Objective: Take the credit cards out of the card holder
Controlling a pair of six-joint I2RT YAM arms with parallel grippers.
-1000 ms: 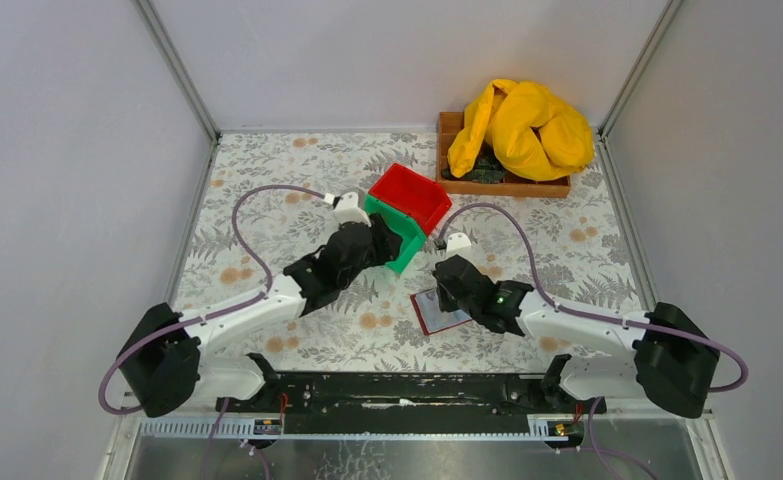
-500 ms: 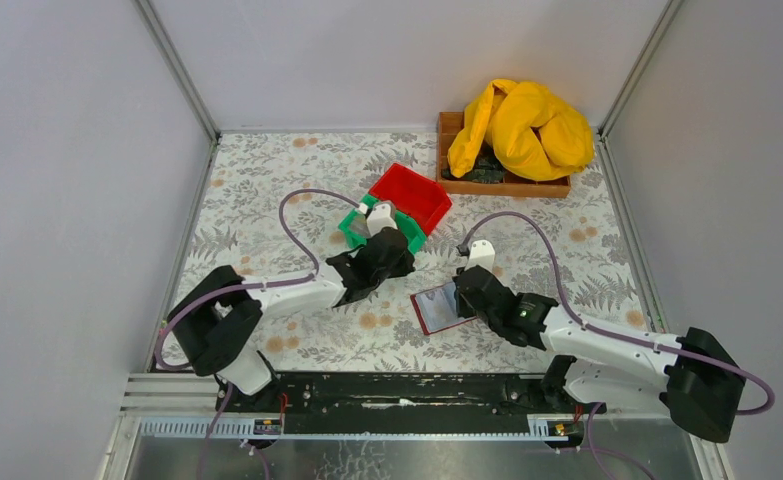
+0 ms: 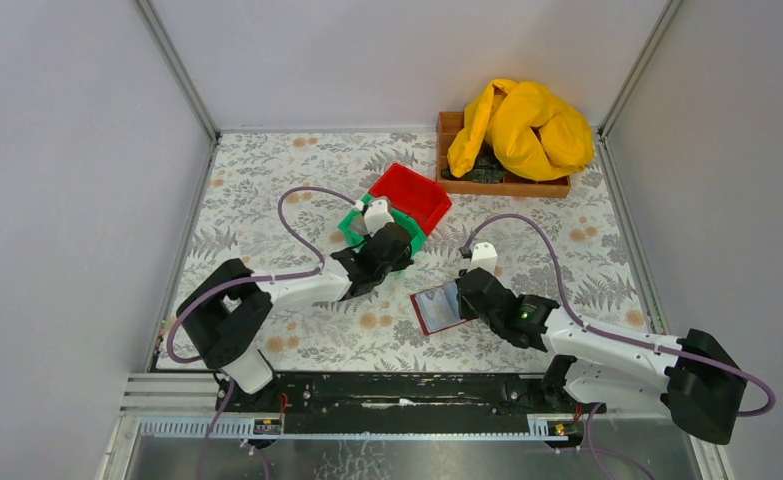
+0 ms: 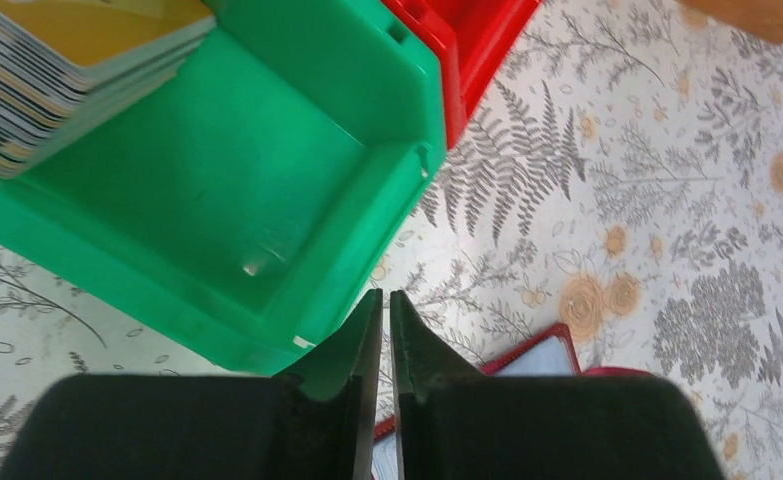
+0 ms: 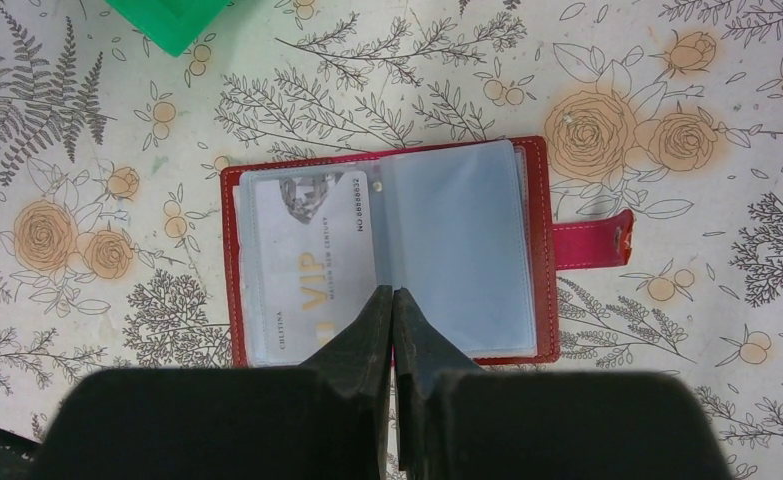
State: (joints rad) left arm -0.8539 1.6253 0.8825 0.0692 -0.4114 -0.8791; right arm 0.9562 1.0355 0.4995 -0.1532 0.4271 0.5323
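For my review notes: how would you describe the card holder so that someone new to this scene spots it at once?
On the floral tabletop, look just to the near side of the green bin and the red bin. The card holder lies open flat there: a dark red border, clear sleeves and one VIP card inside, thin and flat unlike the bright plastic bins.

I see the open dark red card holder [image 5: 387, 160] on the floral-print table [image 3: 267, 190], a white plastic card [image 5: 307, 250] in one pocket. Behind it, leftward, a green plastic bin [image 4: 267, 190] holds stacked cards [image 4: 67, 70], with a red plastic bin [image 3: 413, 194] touching its far side.
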